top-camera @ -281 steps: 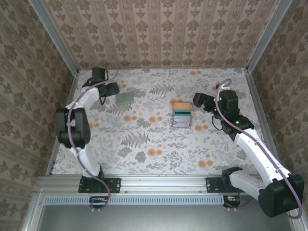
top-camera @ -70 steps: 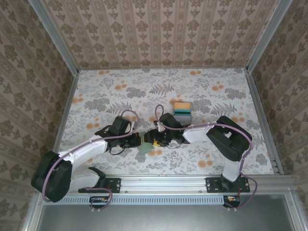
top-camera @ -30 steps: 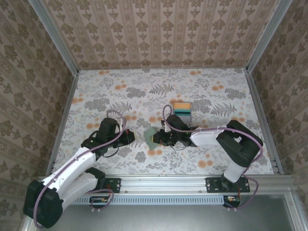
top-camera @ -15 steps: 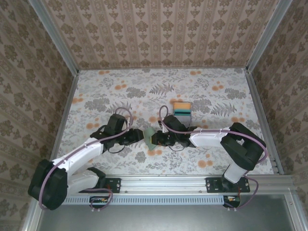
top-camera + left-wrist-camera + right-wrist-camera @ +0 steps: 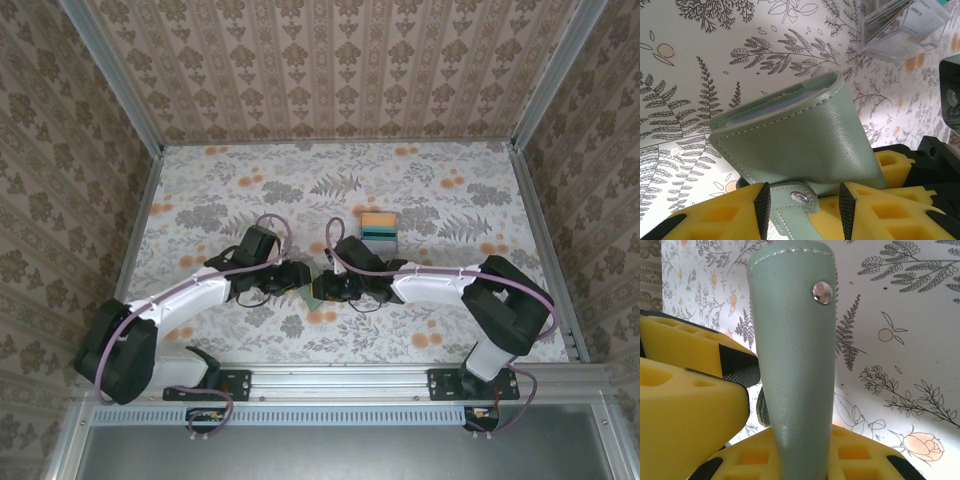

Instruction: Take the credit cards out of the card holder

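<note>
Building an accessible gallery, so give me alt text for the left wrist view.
A closed sage-green card holder fills the middle of the view against a fern-print table, its snap strap lying between the open, yellow-padded fingers of the left end effector. A clear plastic box sits at the top right.

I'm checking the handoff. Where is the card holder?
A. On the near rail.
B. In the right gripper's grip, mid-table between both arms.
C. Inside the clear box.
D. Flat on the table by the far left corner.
B: the card holder stands up from between the right gripper's fingers mid-table, the left gripper open at its lower edge, and the clear box sits apart, farther back.
</note>
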